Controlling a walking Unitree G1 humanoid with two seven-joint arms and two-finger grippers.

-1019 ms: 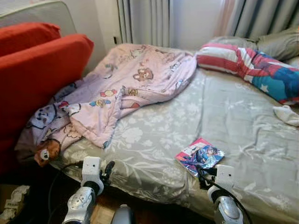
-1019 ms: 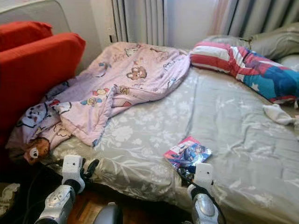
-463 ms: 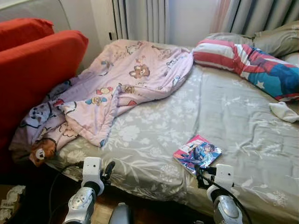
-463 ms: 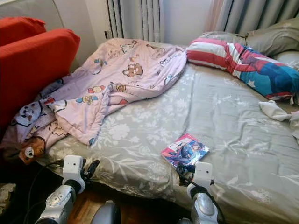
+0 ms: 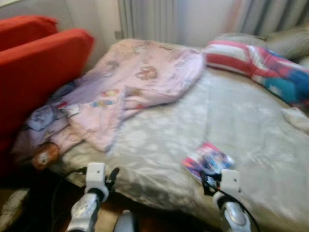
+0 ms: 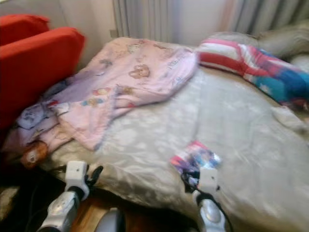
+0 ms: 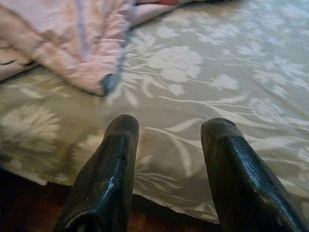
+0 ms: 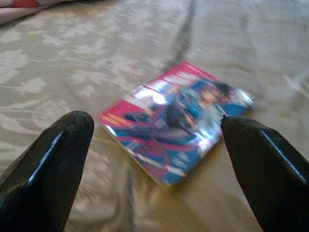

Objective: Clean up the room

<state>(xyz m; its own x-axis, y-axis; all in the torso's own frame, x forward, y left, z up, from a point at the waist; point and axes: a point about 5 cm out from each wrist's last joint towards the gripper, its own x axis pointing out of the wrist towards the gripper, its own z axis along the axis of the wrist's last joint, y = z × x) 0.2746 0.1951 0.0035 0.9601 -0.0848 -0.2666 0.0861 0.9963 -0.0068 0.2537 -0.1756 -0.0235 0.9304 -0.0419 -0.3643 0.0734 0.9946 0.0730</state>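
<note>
A colourful comic book [image 5: 207, 162] lies flat on the grey floral bedsheet [image 5: 159, 140] near the bed's front edge. My right gripper [image 8: 159, 140] hovers open just short of the book [image 8: 176, 118], with one finger to each side of it in the right wrist view. My left gripper [image 7: 166, 130] is open at the bed's front left edge, above the sheet and close to a corner of the pink cartoon blanket [image 7: 67, 43]. That blanket [image 5: 120, 87] is crumpled over the bed's left half. A white sock [image 5: 295, 118] lies at the far right.
A red sofa [image 5: 34, 72] stands against the bed's left side. A striped red, white and blue pillow [image 5: 256, 63] and a grey pillow [image 5: 285, 41] lie at the head. A brown bear is printed on the blanket's lower corner. Curtains [image 5: 149, 19] hang behind.
The head view has shifted slightly and gone blurred, so the camera is moving. Both grippers hold the same places against the bed edge.
</note>
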